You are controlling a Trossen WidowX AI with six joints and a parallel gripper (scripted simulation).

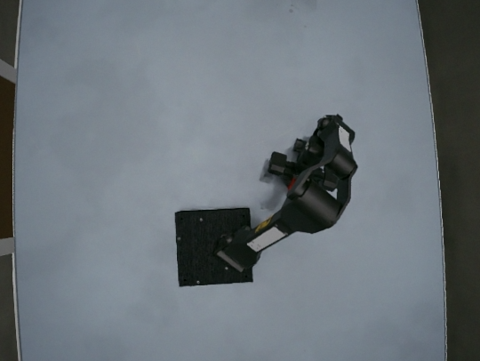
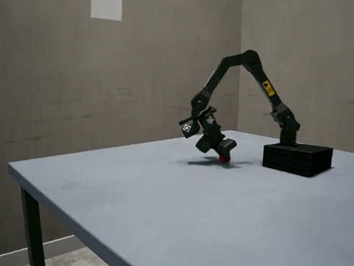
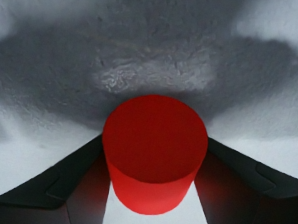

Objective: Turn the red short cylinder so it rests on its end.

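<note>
The red short cylinder (image 3: 154, 152) (image 2: 223, 158) (image 1: 292, 183) sits between my two dark fingers in the wrist view, one flat round end turned toward the camera. My gripper (image 3: 150, 143) (image 2: 224, 152) is shut on it, one finger against each curved side. In the side view the cylinder is low at the grey table (image 2: 179, 210), just under the fingers; I cannot tell whether it touches the top. From above only a small red patch shows beneath the arm.
The arm's black base block (image 2: 297, 159) (image 1: 200, 240) stands on the table close by. The table edges (image 2: 67, 217) lie far from the gripper.
</note>
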